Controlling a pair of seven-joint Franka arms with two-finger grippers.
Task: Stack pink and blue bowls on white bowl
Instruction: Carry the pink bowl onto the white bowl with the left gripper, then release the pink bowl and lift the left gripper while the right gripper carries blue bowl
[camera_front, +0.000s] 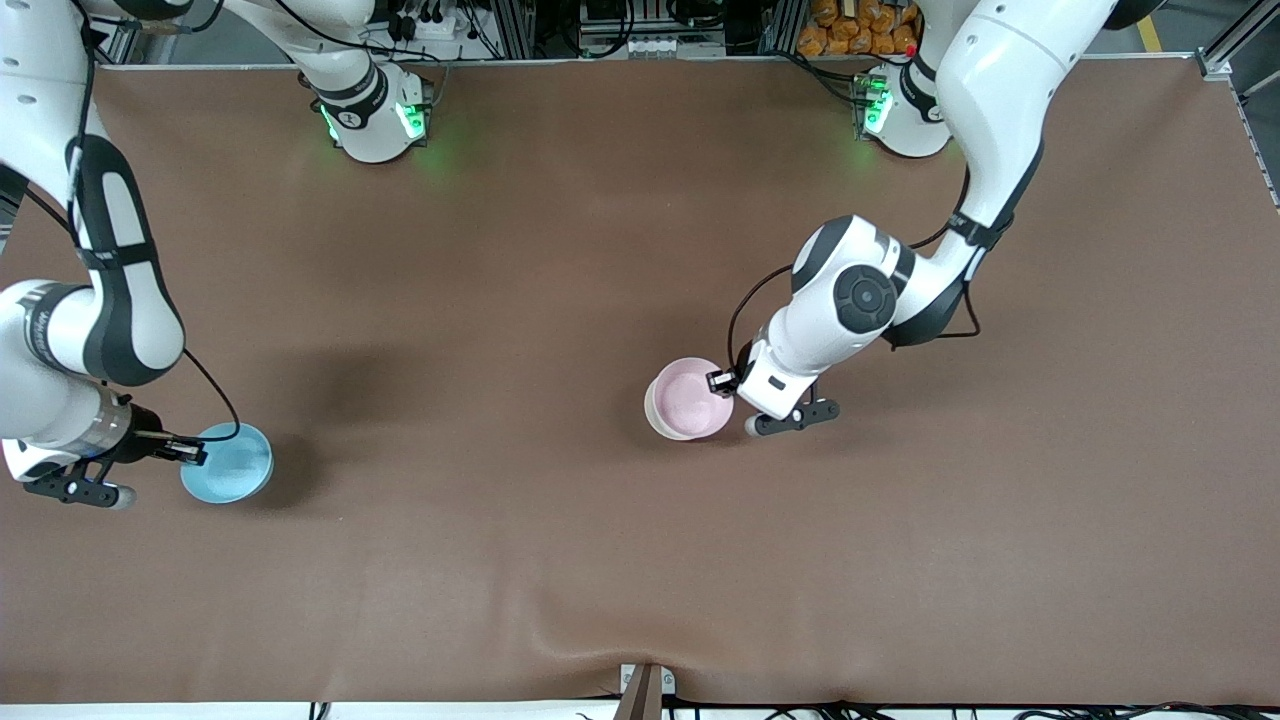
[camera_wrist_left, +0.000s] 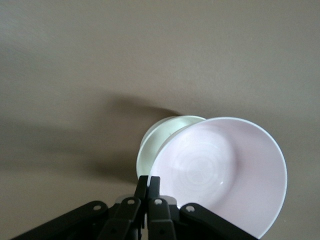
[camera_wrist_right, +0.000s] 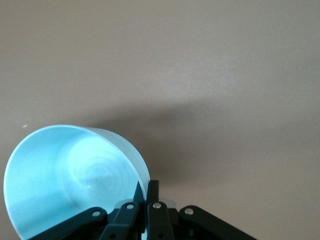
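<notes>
My left gripper (camera_front: 722, 381) is shut on the rim of the pale pink bowl (camera_front: 692, 398). It holds the bowl tilted over the white bowl (camera_front: 651, 410), near the middle of the table. Only an arc of the white bowl's rim shows beneath the pink one. In the left wrist view the left gripper (camera_wrist_left: 148, 182) pinches the pink bowl (camera_wrist_left: 220, 175), which overlaps the white bowl (camera_wrist_left: 160, 140). My right gripper (camera_front: 195, 453) is shut on the rim of the light blue bowl (camera_front: 228, 463), low over the table at the right arm's end. In the right wrist view the right gripper (camera_wrist_right: 148, 187) holds the blue bowl (camera_wrist_right: 65, 180) tilted.
The brown table (camera_front: 560, 250) carries both arm bases (camera_front: 375, 120) (camera_front: 900, 115) along its edge farthest from the front camera. A small metal bracket (camera_front: 645, 690) sits at the edge nearest the front camera. The blue bowl is close to the table's end by the right arm.
</notes>
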